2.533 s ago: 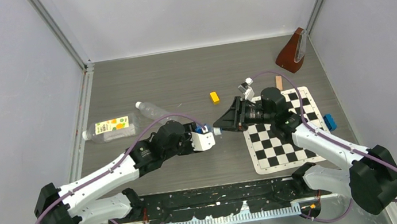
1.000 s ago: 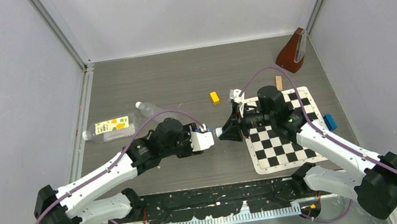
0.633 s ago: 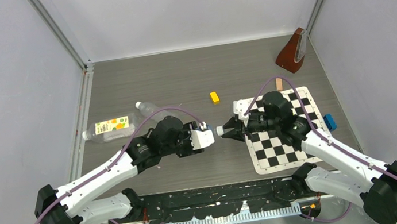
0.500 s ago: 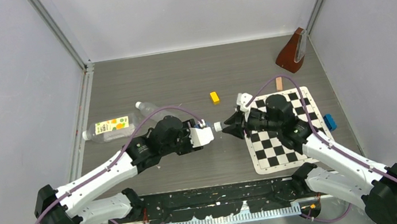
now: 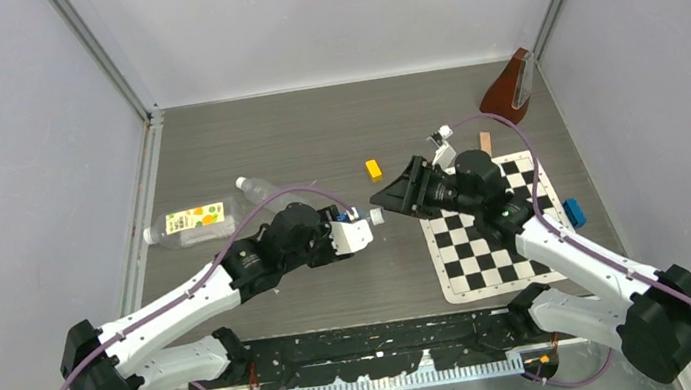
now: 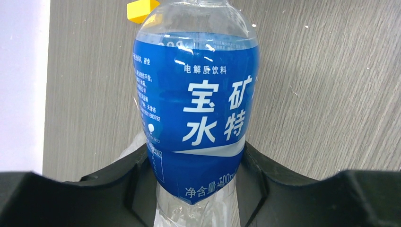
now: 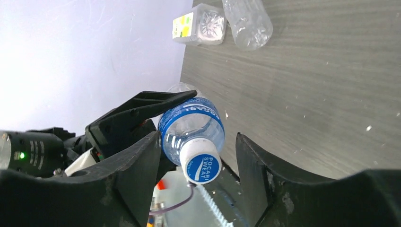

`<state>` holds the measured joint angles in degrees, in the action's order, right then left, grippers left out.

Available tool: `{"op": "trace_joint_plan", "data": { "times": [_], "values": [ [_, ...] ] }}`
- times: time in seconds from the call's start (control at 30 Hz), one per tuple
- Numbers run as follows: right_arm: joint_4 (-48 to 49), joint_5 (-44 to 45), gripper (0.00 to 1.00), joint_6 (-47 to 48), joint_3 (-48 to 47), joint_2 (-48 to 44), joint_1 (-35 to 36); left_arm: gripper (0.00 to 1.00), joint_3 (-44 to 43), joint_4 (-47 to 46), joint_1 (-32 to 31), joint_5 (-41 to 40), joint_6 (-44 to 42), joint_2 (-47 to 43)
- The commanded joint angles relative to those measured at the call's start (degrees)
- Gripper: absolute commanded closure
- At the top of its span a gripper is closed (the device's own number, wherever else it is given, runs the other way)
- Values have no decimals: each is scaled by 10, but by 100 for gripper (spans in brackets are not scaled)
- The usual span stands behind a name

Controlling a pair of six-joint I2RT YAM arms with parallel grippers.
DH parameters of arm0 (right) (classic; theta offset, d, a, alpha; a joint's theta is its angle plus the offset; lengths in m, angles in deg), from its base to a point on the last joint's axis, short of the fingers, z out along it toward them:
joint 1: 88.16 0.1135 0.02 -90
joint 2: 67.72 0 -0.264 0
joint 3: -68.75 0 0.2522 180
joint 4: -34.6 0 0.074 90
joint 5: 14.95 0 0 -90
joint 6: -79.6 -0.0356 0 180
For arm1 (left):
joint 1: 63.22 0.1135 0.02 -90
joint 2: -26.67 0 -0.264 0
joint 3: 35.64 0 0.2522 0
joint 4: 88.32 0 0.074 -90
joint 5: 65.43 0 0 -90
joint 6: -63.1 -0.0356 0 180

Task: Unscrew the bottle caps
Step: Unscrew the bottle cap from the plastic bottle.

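Note:
My left gripper (image 6: 196, 158) is shut on the small blue-labelled bottle (image 6: 196, 104), holding it level above the table with its neck toward the right arm. The bottle's white cap (image 7: 202, 162), blue on top, sits on the neck just outside the jaws of my right gripper (image 7: 197, 142). Those jaws stand open. From above, the cap (image 5: 377, 216) lies just off the right gripper (image 5: 392, 196). The bottle with the white-yellow-orange label (image 5: 189, 224) and the slim unlabelled bottle (image 5: 265, 190) lie on the table at the left.
A checkerboard mat (image 5: 488, 237) lies under the right arm, with a blue block (image 5: 576, 213) at its right edge. A yellow block (image 5: 373, 169) sits mid-table. A brown wedge-shaped object (image 5: 507, 91) stands at the back right, with a small wooden piece (image 5: 485, 143) near it.
My right gripper, shut on the cap a second ago, has opened and its wrist has rolled back. The left gripper and the bottle have barely moved.

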<state>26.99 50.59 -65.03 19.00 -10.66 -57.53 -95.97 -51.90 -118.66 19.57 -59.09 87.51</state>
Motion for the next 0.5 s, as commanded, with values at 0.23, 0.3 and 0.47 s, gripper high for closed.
{"op": "trace_joint_plan", "data": {
  "times": [0.23, 0.3, 0.47],
  "values": [
    [53, -55, 58, -130, 5, 24, 2, 89, 5, -31, -3, -23, 0, -1],
    [51, -58, 61, -129, 7, 21, 2, 89, 8, -33, -3, -26, 0, -3],
    [69, -82, 52, -133, 11, 23, 2, 89, 9, -33, -3, -24, -1, 0]
  ]
}}
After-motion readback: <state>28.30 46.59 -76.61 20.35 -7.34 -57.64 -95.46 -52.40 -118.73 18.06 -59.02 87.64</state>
